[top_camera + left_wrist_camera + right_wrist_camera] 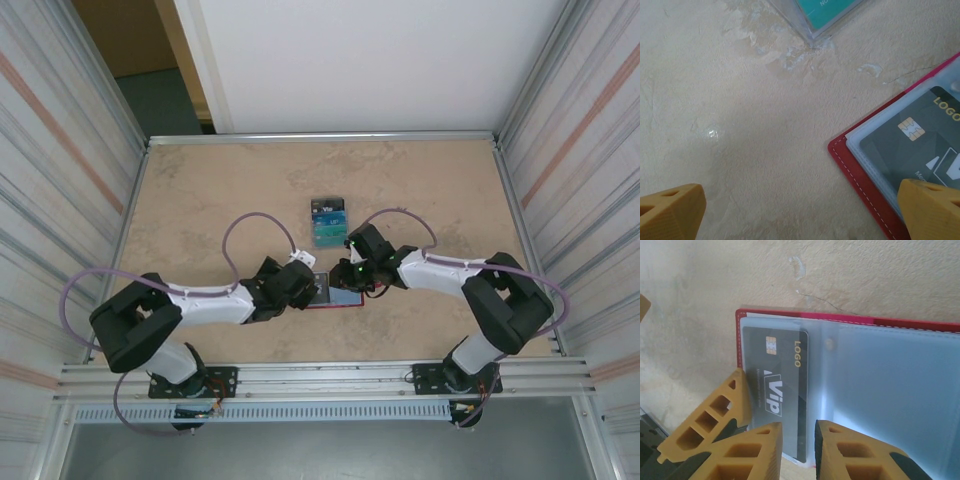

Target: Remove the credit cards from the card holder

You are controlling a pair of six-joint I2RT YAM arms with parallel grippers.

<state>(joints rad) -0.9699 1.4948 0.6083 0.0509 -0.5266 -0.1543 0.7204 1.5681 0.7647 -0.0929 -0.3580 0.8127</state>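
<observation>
- R gripper [798, 437] jaws narrow, astride near edge of dark VIP card [775, 385]; prob. set to draw it out, actual grip unclear.
- L gripper [800, 202] spread wide, one finger on card holder [850, 319] corner, likely pinning it.
- VIP card lies in clear sleeve; blue-teal cards [327, 222] stacked just beyond holder.

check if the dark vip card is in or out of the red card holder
In: the dark VIP card lies behind a clear sleeve of the red card holder, which is spread open.
</observation>
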